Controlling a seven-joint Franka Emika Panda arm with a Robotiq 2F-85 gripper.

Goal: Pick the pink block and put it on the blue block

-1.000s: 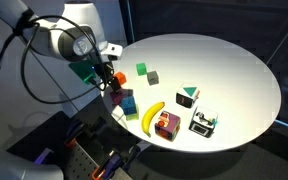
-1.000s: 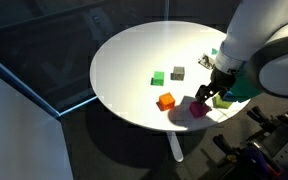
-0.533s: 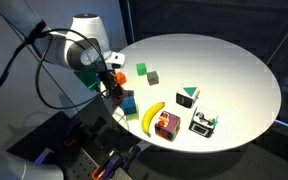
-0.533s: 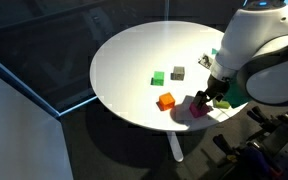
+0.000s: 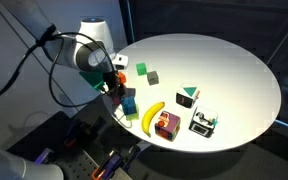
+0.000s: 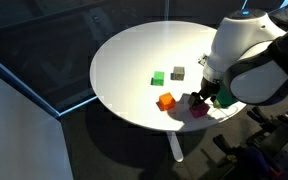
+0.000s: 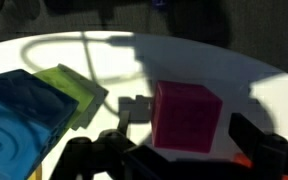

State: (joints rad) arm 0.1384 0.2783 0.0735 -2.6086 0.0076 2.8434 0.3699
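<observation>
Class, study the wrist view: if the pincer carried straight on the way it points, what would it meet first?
Most likely the pink block, lying directly ahead of the open pincer; depth is unclear.

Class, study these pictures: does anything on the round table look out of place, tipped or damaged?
Nothing looks spilled or damaged. The one misfit is a banana among the toy cubes, lying close to the rim of the table.

Nothing legible out here, folks: the big magenta cube [image 5: 165, 124] on the desk [image 5: 224, 70] shows yellow markings and the black-and-white cube [image 5: 203, 122] shows patterns, all too small to read.
</observation>
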